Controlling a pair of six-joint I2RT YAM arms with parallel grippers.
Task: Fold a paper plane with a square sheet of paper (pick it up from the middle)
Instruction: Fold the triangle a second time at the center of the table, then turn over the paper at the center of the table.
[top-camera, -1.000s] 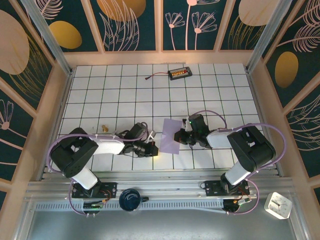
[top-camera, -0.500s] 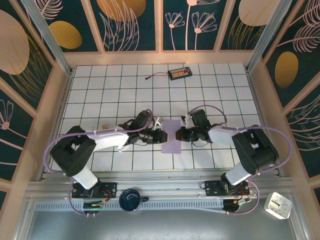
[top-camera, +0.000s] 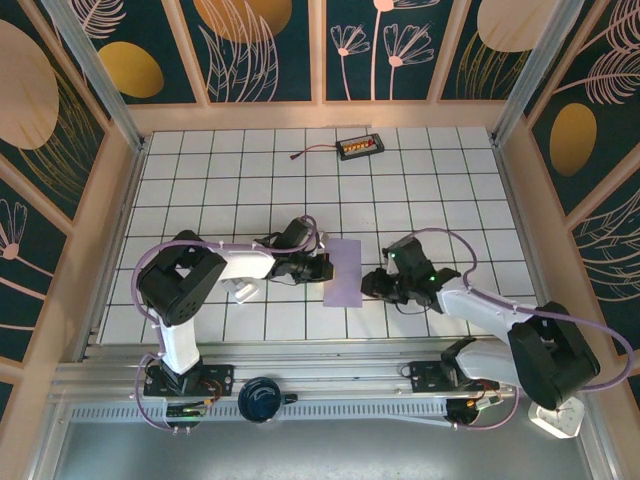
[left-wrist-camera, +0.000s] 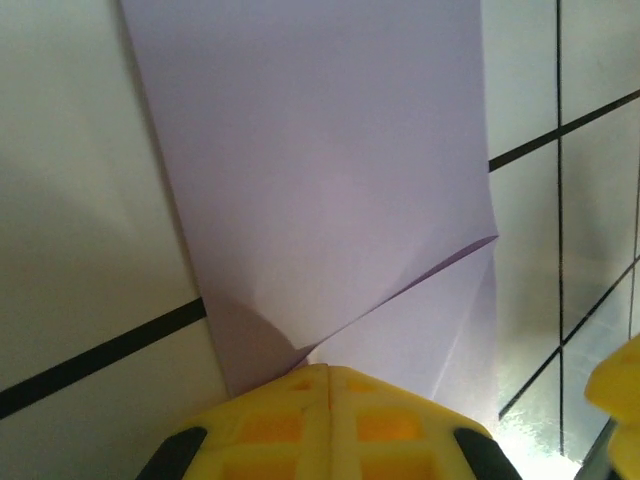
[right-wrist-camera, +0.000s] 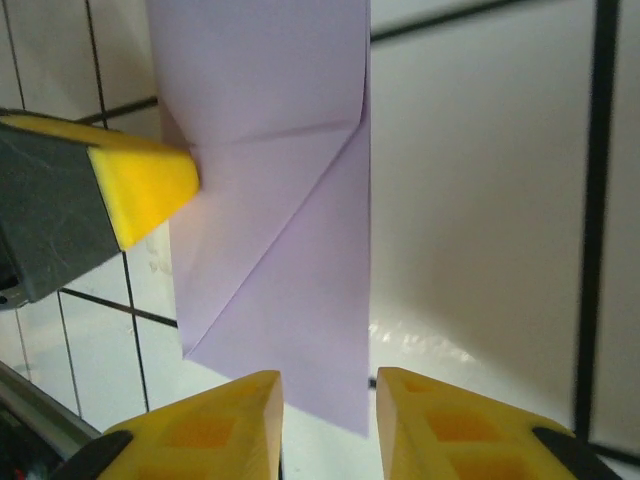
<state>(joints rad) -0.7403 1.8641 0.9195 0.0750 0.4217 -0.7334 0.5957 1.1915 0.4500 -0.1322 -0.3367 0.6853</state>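
Observation:
The square sheet of paper (top-camera: 343, 272) lies on the white tiles as a narrow lavender strip folded lengthwise, with a diagonal corner flap (right-wrist-camera: 270, 260). My left gripper (top-camera: 322, 268) is shut, its yellow fingertips (left-wrist-camera: 330, 380) touching the strip's left edge where the flap's fold ends (left-wrist-camera: 400, 290). In the right wrist view a left finger (right-wrist-camera: 140, 185) rests against that edge. My right gripper (top-camera: 370, 283) is open just right of the strip, and the paper's near corner (right-wrist-camera: 350, 400) lies between its yellow fingers (right-wrist-camera: 225, 425) without touching them.
A black box with orange parts (top-camera: 360, 147) and its cable (top-camera: 308, 153) sit at the back of the tiled table (top-camera: 200, 190). A dark round object (top-camera: 262, 398) lies on the front rail and a white clock-like object (top-camera: 556, 410) at the far right.
The right gripper has let go of the paper, opened and drawn back to the right. The left gripper moved farther back along the strip's left edge. The paper now lies flat.

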